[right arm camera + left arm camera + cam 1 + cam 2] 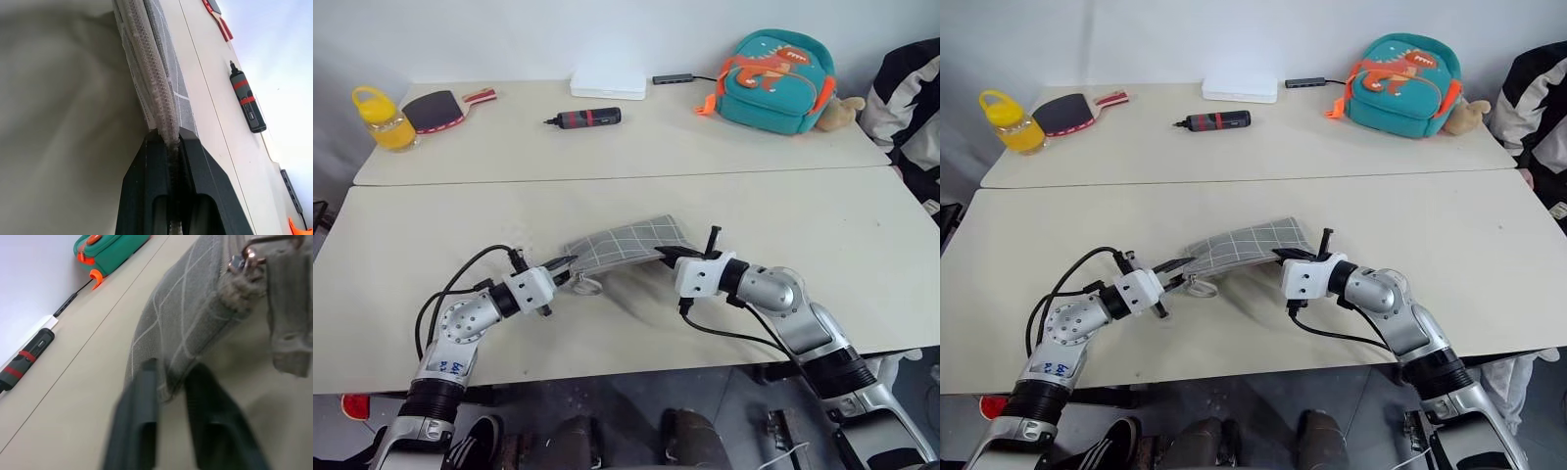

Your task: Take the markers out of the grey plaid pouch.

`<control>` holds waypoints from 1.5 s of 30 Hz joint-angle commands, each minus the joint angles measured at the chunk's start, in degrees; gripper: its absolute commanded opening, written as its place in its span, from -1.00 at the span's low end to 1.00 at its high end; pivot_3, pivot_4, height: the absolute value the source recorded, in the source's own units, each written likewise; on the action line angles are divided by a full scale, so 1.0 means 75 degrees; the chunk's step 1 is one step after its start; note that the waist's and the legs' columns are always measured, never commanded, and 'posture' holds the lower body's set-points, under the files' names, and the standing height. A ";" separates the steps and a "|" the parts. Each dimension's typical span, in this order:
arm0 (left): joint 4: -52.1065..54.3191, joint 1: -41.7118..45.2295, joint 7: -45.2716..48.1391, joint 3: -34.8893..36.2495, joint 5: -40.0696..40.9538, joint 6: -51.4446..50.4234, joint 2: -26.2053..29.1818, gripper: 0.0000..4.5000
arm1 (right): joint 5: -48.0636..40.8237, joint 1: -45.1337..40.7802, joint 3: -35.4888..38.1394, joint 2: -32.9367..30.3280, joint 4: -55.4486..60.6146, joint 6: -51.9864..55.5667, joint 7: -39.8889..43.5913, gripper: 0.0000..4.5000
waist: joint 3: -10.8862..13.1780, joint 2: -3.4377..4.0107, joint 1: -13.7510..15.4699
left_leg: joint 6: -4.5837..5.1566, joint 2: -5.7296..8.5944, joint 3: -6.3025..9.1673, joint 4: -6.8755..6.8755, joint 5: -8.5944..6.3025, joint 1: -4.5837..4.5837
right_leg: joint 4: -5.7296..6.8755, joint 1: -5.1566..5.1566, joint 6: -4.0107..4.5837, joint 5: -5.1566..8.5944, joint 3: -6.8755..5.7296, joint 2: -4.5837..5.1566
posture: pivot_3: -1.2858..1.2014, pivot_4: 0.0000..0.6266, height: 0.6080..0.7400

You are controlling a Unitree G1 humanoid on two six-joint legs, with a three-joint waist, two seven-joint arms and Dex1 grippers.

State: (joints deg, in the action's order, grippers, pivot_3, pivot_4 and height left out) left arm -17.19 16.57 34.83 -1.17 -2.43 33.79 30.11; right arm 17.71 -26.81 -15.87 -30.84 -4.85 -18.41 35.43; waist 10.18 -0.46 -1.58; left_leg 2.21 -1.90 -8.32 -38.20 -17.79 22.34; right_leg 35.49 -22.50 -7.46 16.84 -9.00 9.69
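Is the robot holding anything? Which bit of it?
Yes, the grey plaid pouch. The right gripper pinches its zipper edge at one end; the left gripper grips the fabric at the other end.

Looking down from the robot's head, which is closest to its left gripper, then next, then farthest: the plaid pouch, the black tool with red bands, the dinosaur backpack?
1. Grey plaid pouch, pinched by the left gripper.
2. Black tool with red bands, middle of the far table.
3. Teal dinosaur backpack, far right corner.
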 commanded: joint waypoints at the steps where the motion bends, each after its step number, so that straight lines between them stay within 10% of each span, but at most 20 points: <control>1: -0.0051 0.0123 0.0005 -0.0046 0.0041 0.0164 0.0042 -0.97 | -0.0200 -0.0027 0.0202 -0.0021 0.0301 -0.0009 -0.0021 -1.00 | 0.0000 0.0000 -0.0001 | 0.0000 0.0000 0.0000 -0.0001 0.0000 0.0000 | 0.0000 0.0000 0.0000 0.0000 0.0000 0.0000 | 0.03 -0.52 1.00; 6: -0.0036 0.0286 -0.0109 -0.0169 -0.0124 0.0231 -0.0058 -0.97 | -0.0721 0.0007 0.0326 0.0080 0.0332 0.0186 0.0194 -1.00 | 0.0000 0.0000 0.0002 | 0.0000 0.0001 0.0000 0.0000 0.0000 0.0000 | 0.0000 0.0000 0.0000 0.0000 0.0000 0.0000 | 0.03 -0.52 1.00; 15: 0.0129 0.0409 -0.0747 -0.0498 -0.0979 0.0061 -0.0343 -1.00 | -0.4543 0.0415 0.1587 -0.0093 0.1844 0.3041 0.1673 0.24 | 0.0000 0.0000 0.0071 | 0.0006 0.0005 0.0007 -0.0003 0.0001 0.0001 | 0.0000 0.0006 -0.0002 -0.0001 -0.0002 0.0001 | 0.03 -0.52 1.00; 22: 0.0246 0.0388 -0.0553 -0.0728 -0.0809 -0.0281 -0.0438 -1.00 | -0.7069 0.1089 0.2007 -0.0379 0.3618 0.5793 0.2019 0.24 | -0.0001 0.0001 0.0180 | 0.0010 0.0000 0.0009 -0.0004 -0.0002 0.0000 | -0.0008 0.0006 -0.0001 -0.0001 0.0000 0.0003 | 0.03 -0.52 1.00; 41: 0.0569 0.0485 -0.0618 -0.0976 -0.1028 -0.0394 -0.0334 -1.00 | -0.5511 0.1190 0.0163 0.2482 0.1585 0.5605 0.0785 0.24 | -0.0005 0.0001 0.0191 | 0.0012 0.0005 0.0004 -0.0002 -0.0006 0.0002 | 0.0003 -0.0004 -0.0001 -0.0001 -0.0004 0.0010 | 0.03 -0.52 1.00; 45: 0.0580 0.0514 -0.0645 -0.0978 -0.1036 -0.0428 -0.0332 -1.00 | -0.5294 0.1143 0.0039 0.2403 0.1492 0.5443 0.1010 -0.16 | -0.0005 0.0001 0.0191 | 0.0012 0.0008 0.0005 -0.0002 -0.0006 0.0003 | 0.0003 -0.0002 -0.0001 -0.0001 -0.0005 0.0010 | 0.03 -0.52 1.00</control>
State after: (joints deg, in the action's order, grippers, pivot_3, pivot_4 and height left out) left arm -14.18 20.18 30.10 -7.79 -9.63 30.62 27.63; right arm -21.82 -17.90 -15.70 -12.59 5.07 23.79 41.84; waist 10.14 -0.45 -0.15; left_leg 2.30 -1.84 -8.28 -38.22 -17.83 22.36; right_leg 35.51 -22.52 -7.47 16.84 -9.03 9.77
